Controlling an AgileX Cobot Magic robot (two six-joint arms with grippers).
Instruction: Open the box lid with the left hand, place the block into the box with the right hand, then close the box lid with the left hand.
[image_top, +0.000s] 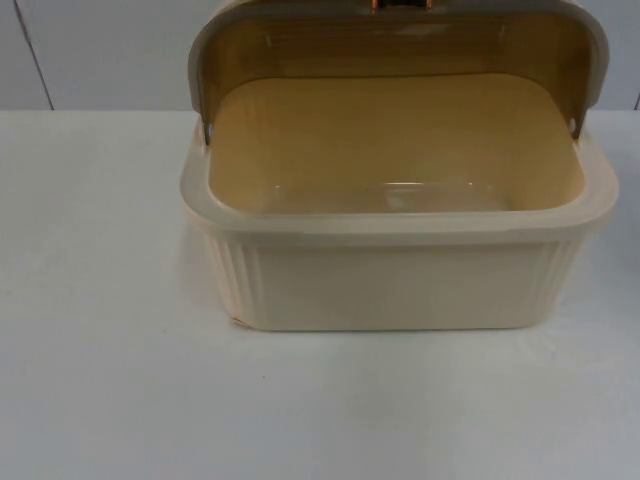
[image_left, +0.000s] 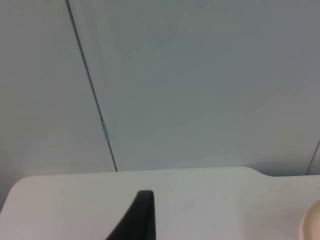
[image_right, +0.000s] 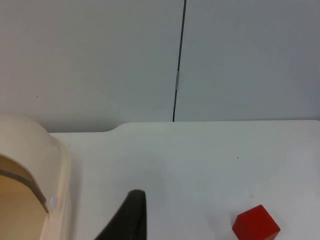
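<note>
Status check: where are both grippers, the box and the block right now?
Left gripper over bare table, waiting. Right gripper beside box, lid open, interior empty. Red block on table, ungrasped. Nothing blocking.

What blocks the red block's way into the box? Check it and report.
Nothing visible. The lid is swung up, leaving the cream box open and its inside bare. The red block sits on the white table beside the box, untouched, near the right hand.

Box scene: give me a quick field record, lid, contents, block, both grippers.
box: cream box on white table
lid: open, tipped back
contents: nothing seen inside
block: red block on the table, outside the box
left gripper: one fingertip above the table, waiting
right gripper: fingertip between box and block
</note>
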